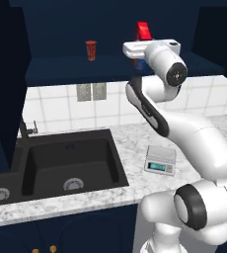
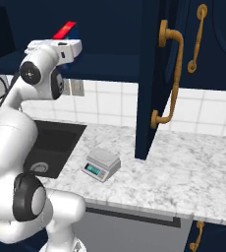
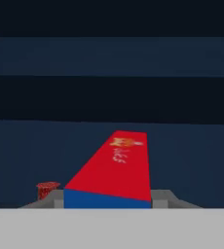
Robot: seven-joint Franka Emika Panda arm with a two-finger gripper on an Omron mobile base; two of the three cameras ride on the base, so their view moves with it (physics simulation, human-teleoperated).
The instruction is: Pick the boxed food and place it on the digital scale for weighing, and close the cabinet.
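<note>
Cabinet (image 2: 154, 74): open; 1 navy door stands edge-on toward the right base camera, its lower edge low above the counter, gold handle (image 2: 168, 78) on its face.
Shelf edge (image 1: 110, 74): runs left to right just below the hand, above the tiled wall.
Open room: bare marble counter (image 2: 183, 167) around the digital scale, wide between the scale and the open door; sink (image 1: 61, 163) edge close on the scale's left in the left base view.
Gripper (image 3: 109, 199): up at shelf height inside the cabinet opening, pointing into it; grey fingers (image 3: 165, 198) sit against both sides of the boxed food, pinching it.
Boxed food (image 1: 143, 30): between the fingers, red face tilted up and reaching away from the hand, blue end nearest the hand camera.
Digital scale (image 1: 160, 160): flat on the counter, well below the gripper, nothing on its platform.
Red cup (image 1: 91, 50): upright on the shelf, left of the box, apart from it.
</note>
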